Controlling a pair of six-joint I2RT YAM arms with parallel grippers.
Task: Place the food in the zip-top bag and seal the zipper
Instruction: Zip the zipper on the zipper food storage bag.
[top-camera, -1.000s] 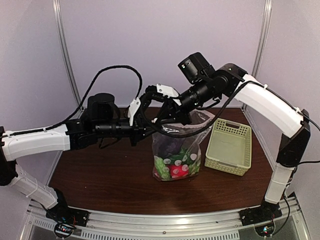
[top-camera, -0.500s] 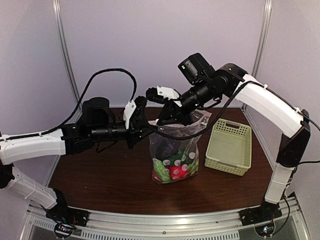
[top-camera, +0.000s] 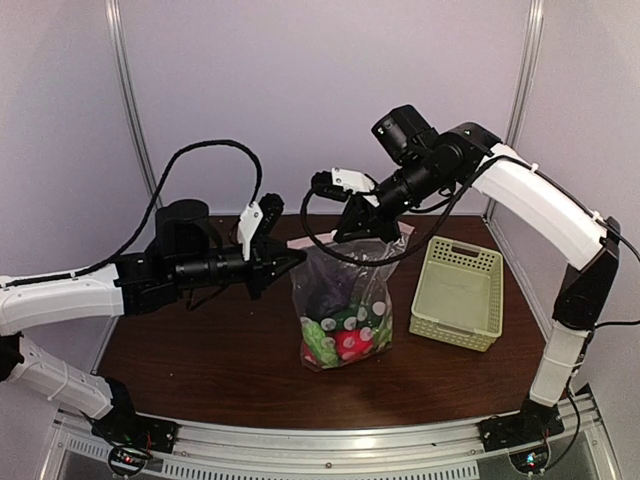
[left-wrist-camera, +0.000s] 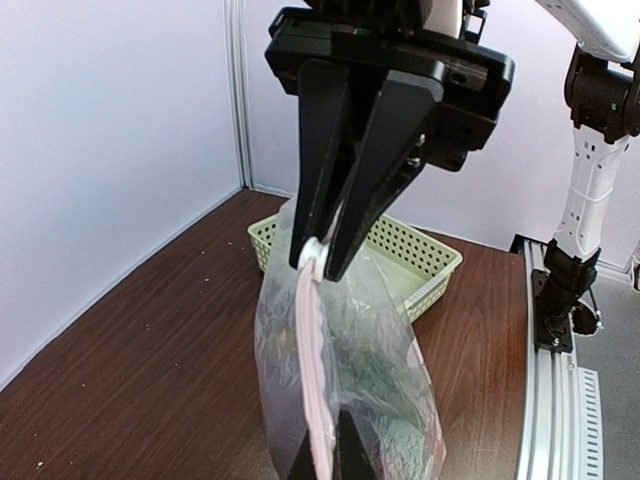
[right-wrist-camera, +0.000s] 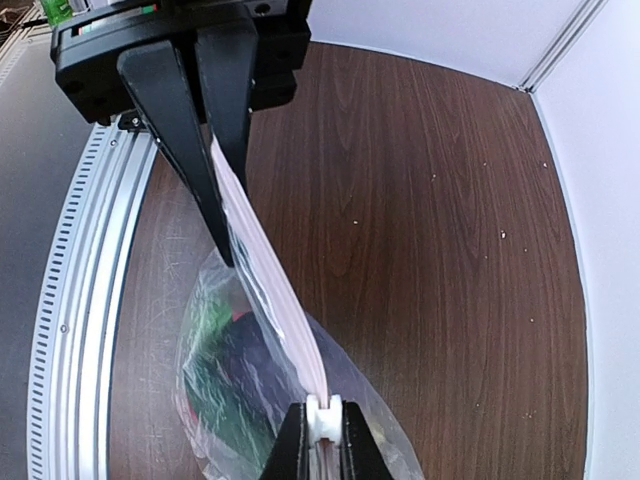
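The two arms are drawing apart. A second ago the grippers were crowded close together over the bag's mouth; now the left gripper (top-camera: 292, 262) is sitting further left and the right gripper (top-camera: 362, 228) further right and a little higher, so the bag's top edge is stretching into a straight line between them.

The left gripper is pressed together on the near end of the pink zipper (right-wrist-camera: 270, 290). The right gripper is pinching the small white slider (right-wrist-camera: 322, 415) that is riding on that strip. Between the two, the strip is showing as one flat pink band in both wrist views, which suggests the seal is closing as the slider is travelling away from the left grip.

The bag (top-camera: 340, 295) is hanging from both grips, its bottom seemingly resting on the table (top-camera: 200, 350), just left of the pale green basket (top-camera: 460, 292). The food (top-camera: 345, 338) is already lying inside at the bottom — red and green pieces, with something dark above.

So loading looks finished and sealing is under way. Whether the slider is reaching the far end of the mouth cannot be told.
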